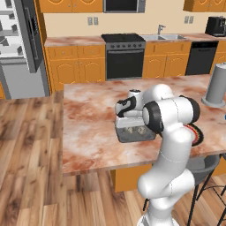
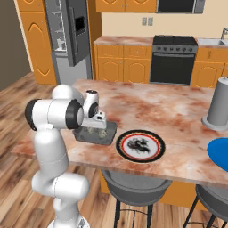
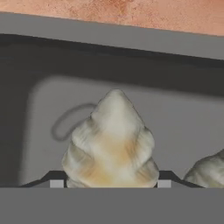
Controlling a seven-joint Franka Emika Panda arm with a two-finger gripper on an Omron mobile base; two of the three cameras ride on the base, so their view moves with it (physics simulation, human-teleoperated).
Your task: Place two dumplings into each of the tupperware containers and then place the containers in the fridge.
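Landmark: the grey tray (image 1: 132, 133) on the island counter (image 1: 88, 128), beside the red-rimmed plate (image 2: 140, 145).
Gripper: my gripper (image 3: 110, 183) sits low over the tray, jaws spread either side of a dumpling (image 3: 111, 142); I cannot tell whether the tips press it.
Dumpling: beige, pointed, sitting in the tray between my tips.
Second dumpling (image 3: 210, 171): in the same tray, just beside the first.
Fridge (image 1: 22, 48): well apart from the tray, across the wood floor, door open, pale shelves showing.
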